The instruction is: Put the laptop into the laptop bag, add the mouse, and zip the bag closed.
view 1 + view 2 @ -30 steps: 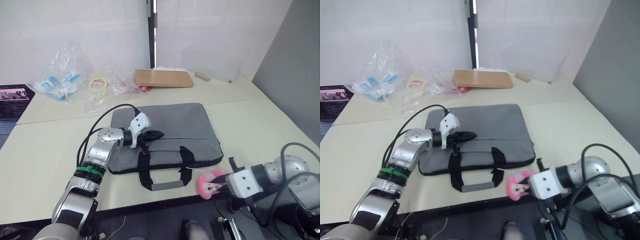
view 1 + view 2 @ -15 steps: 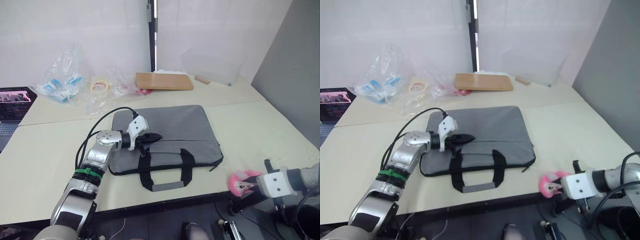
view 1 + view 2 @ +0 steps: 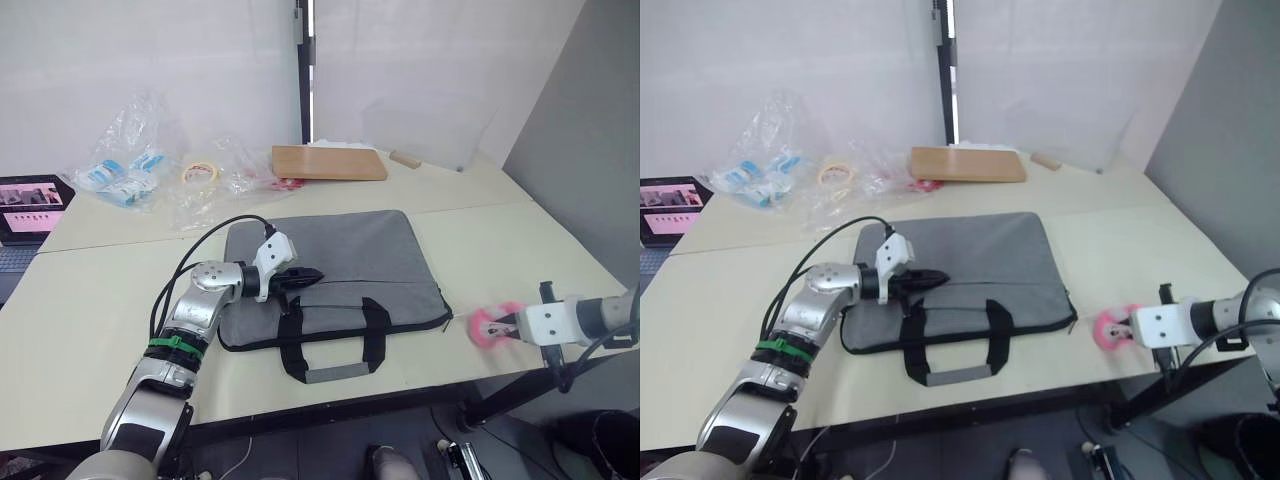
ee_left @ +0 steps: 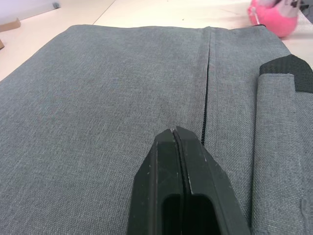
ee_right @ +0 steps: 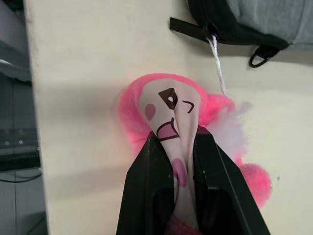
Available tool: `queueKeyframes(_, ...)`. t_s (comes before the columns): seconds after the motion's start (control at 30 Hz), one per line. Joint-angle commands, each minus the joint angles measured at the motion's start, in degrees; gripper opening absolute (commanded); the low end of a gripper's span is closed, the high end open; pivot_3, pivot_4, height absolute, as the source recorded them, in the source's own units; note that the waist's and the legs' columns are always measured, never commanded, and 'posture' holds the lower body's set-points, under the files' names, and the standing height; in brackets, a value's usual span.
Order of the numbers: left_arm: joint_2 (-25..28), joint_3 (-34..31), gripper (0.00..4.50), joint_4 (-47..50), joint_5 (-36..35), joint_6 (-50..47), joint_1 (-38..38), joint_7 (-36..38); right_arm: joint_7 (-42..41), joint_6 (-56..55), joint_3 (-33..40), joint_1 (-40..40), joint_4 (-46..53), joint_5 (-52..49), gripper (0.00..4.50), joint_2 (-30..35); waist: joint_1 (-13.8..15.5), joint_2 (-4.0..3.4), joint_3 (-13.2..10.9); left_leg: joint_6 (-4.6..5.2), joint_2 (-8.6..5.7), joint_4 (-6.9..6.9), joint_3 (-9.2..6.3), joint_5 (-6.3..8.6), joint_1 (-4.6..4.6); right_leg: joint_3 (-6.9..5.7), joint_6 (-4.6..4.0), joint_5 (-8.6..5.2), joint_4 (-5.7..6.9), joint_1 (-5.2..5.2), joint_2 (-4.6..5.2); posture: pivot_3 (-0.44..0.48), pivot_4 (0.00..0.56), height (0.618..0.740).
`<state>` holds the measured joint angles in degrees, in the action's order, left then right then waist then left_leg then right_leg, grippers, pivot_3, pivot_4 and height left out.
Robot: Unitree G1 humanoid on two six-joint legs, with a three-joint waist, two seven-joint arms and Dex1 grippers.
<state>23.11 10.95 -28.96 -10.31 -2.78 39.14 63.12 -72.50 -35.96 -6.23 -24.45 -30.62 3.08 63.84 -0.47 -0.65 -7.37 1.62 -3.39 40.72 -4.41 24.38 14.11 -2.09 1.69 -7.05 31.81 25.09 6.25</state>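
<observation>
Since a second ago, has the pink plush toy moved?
Yes. Held in the right gripper, the pink plush toy has gone rightward, away from the laptop bag handles.

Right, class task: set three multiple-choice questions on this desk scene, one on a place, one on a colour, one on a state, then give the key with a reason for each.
1. Where does the left tool sit?
A. on the grey bag
B. on the tape roll
C. beside the brown slab

2. What colour is the plush toy in the right tool?
A. blue
B. pink
C. green

3. How are the left tool's fingers?
A. wide open
B. closed on a handle
C. closed together, holding nothing

Key:
1 A: the head views show the black tips over the bag's top face near its left end.
2 B: the right wrist view shows pink fur and a printed face between the fingers.
3 C: the left wrist view shows the two fingers touching, with only fabric beyond.
</observation>
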Motion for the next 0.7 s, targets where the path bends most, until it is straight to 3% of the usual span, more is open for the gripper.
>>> queueKeyframes(0.03,0.7,4.3,0.00,-3.0,3.6,-3.2,-4.9,2.8,0.8,-1.8,-0.1,-4.3,-4.5,1.7,0.00,0.0,-0.1,-0.01,0.0,0.00,0.02,0.00,0.00,0.00,0.00,0.00,0.00,0.00,0.00,0.00,0.00,0.000,0.150,0.740)
queueKeyframes(0.17,0.8,4.3,0.00,-2.3,3.5,-3.6,-5.3,2.9,-1.4,-1.4,-1.6,-6.9,-5.5,0.2,0.00,-1.5,-0.1,-0.02,0.0,0.00,0.08,0.00,-0.01,0.00,0.02,0.00,0.00,0.00,0.00,0.01,0.04,0.000,0.150,0.740)
queueKeyframes(0.27,0.9,4.2,0.00,-2.0,3.4,-3.8,-5.3,2.9,-5.4,2.6,-0.6,-5.3,-0.4,-6.6,0.00,-3.3,-0.2,-0.02,0.0,-0.01,0.10,0.00,-0.03,0.00,0.03,-0.02,0.01,0.00,0.00,0.02,0.04,0.000,0.150,0.740)
queueKeyframes(0.33,0.9,4.1,0.00,-1.8,3.3,-4.0,-5.3,2.9,-6.8,4.4,0.1,-4.3,2.3,-9.4,0.94,-3.6,-0.2,-0.03,0.0,-0.01,0.14,0.00,-0.05,0.00,0.02,-0.03,0.01,0.01,0.00,0.03,0.03,0.000,0.150,0.740)
queueKeyframes(0.57,1.0,3.9,0.00,-1.5,3.3,-4.3,-5.3,2.8,-10.1,10.5,5.4,-0.3,7.4,-17.9,3.29,-1.5,-0.2,-0.04,0.0,-0.03,0.14,-0.01,-0.08,0.01,0.04,-0.05,0.02,0.01,0.02,0.06,0.04,0.000,0.150,0.740)
queueKeyframes(0.7,0.6,4.0,0.00,-1.7,3.2,-4.2,-5.2,2.8,-6.0,33.2,12.3,2.0,15.6,-27.8,4.41,-0.2,0.0,-0.08,0.0,-0.03,0.17,0.00,-0.08,0.02,0.06,-0.06,0.02,0.01,0.01,0.06,0.06,0.000,0.150,0.740)
